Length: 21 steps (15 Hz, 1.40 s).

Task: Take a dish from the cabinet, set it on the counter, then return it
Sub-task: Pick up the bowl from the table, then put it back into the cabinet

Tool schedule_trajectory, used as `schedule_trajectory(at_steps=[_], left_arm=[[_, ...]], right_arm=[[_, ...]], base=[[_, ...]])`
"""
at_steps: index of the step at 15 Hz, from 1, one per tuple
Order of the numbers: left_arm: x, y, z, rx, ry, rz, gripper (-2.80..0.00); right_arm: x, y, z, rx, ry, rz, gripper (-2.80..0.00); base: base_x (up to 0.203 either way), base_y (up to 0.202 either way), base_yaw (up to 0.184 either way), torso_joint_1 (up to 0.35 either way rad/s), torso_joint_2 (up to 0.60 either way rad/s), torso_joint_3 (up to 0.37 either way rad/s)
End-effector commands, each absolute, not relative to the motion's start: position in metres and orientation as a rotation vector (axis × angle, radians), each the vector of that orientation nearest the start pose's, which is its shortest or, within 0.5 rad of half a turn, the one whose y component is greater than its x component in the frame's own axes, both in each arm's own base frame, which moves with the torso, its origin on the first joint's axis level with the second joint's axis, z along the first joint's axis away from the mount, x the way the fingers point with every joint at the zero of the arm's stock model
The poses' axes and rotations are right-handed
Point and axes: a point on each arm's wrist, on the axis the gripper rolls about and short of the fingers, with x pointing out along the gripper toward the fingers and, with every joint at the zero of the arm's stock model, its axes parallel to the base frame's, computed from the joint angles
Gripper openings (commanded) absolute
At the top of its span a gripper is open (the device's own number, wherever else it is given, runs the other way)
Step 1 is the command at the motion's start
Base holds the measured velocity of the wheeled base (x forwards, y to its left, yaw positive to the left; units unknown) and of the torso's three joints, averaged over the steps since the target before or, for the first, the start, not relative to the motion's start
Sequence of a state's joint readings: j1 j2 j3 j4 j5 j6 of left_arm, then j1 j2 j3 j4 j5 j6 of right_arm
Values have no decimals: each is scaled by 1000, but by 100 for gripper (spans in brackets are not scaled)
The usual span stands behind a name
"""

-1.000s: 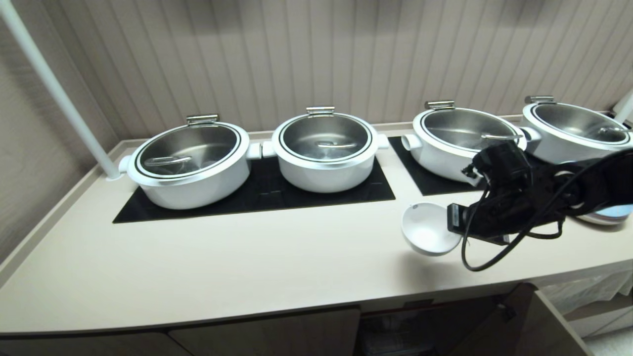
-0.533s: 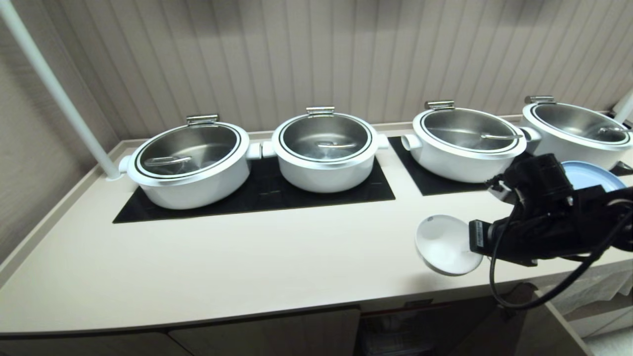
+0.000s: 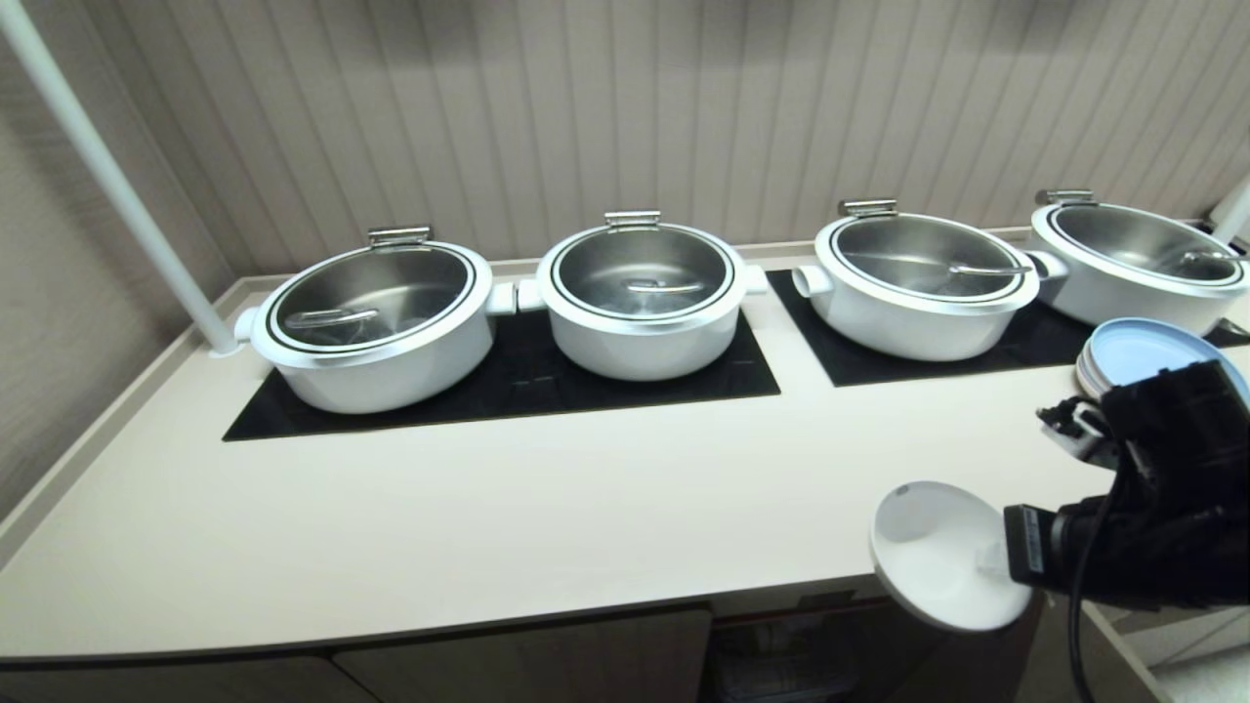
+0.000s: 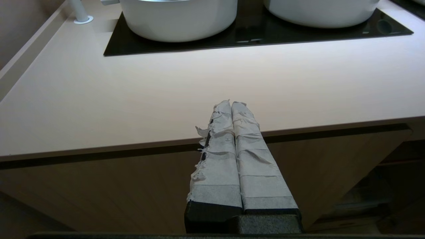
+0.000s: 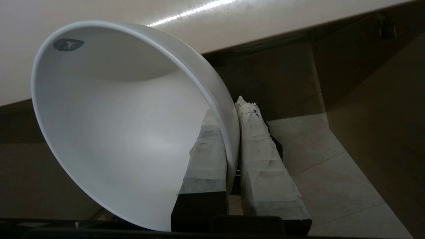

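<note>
My right gripper (image 5: 232,109) pinches the rim of the bowl (image 3: 942,557), one taped finger inside the wall and one outside, and carries it at about four o'clock in the head view, tipped well onto its side, off the front edge of the counter (image 3: 488,527) and over the cabinet (image 3: 527,654) opening below. I judge this to be the return leg, the bowl on its way back to the shelf. To do it well I want to keep the pinch firm, since the glossy wall is thin and could slip between the pads, and I want to lower slowly so the far rim clears the counter's thick edge and the open door (image 3: 1074,644) at five o'clock. The blue plates (image 3: 1133,356) at three o'clock sit near my arm, so I avoid swinging outward. My left gripper (image 4: 234,106) rests parked with its fingers pressed together, in front of the counter edge.
</note>
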State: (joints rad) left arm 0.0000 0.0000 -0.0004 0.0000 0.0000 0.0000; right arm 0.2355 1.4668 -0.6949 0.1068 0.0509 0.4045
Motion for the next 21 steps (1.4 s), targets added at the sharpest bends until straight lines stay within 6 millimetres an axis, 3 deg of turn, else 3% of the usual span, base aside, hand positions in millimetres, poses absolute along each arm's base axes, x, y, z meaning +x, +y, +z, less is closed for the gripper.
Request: schedule_trajectory(at_steps=[1, 15, 21], left_arm=[[-23, 0, 76, 0, -2, 0, -280], [-23, 0, 75, 0, 0, 0, -280], [-23, 0, 76, 0, -1, 0, -280]], right_arm=[[187, 46, 153, 299, 898, 87, -280], [97, 23, 133, 369, 948, -57, -280], [71, 17, 121, 401, 927, -60, -280]], base=[[0, 0, 0, 0, 0, 0], [0, 0, 0, 0, 0, 0], [0, 0, 0, 0, 0, 0]])
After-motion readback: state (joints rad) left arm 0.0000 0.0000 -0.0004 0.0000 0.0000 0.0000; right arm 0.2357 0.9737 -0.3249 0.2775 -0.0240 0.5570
